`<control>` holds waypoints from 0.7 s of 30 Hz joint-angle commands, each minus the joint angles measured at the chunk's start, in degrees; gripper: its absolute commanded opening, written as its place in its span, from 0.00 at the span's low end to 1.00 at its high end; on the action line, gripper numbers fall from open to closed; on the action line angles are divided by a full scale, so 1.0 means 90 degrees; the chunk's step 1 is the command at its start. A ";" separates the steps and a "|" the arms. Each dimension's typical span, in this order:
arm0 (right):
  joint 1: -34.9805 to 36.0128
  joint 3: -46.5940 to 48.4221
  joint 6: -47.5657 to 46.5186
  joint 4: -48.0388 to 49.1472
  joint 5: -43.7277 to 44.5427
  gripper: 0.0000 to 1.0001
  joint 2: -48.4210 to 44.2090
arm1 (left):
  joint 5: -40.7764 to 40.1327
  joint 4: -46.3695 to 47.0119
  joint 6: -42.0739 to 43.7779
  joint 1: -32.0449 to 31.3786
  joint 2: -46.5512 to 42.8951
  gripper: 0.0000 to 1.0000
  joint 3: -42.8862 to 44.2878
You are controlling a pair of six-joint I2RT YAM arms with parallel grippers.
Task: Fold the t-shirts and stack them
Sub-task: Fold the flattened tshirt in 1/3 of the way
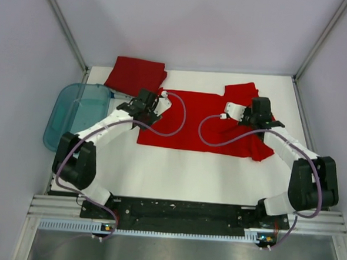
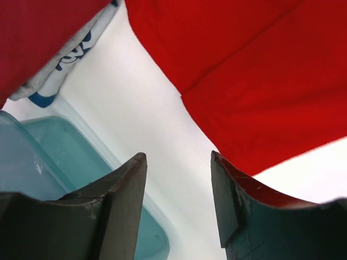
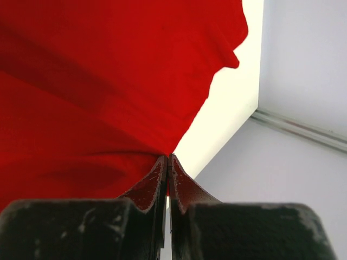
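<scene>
Your left jaws stand apart, empty, beside the left edge of the shirt (image 1: 195, 105); right jaws are together at its right edge. Pinch both edges evenly before folding.

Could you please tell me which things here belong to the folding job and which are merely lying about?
Part of the job: spread red t-shirt; folded red t-shirt.
Just lying about: teal tub.
</scene>
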 commanded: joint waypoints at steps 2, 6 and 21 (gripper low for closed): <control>-0.0105 0.0879 -0.0356 0.0352 -0.0116 0.00 0.0945 | 0.0349 0.0023 -0.0083 -0.0021 0.0194 0.52 -0.0598; -0.0105 0.1299 -0.0445 0.0994 0.0089 0.10 0.1784 | -0.0004 0.0189 -0.0201 -0.0021 0.0712 0.51 -0.0813; -0.0748 0.3199 0.8543 -0.2929 0.0582 0.54 0.0746 | 0.1390 -0.0201 0.0813 -0.0021 -0.0897 0.57 -0.1203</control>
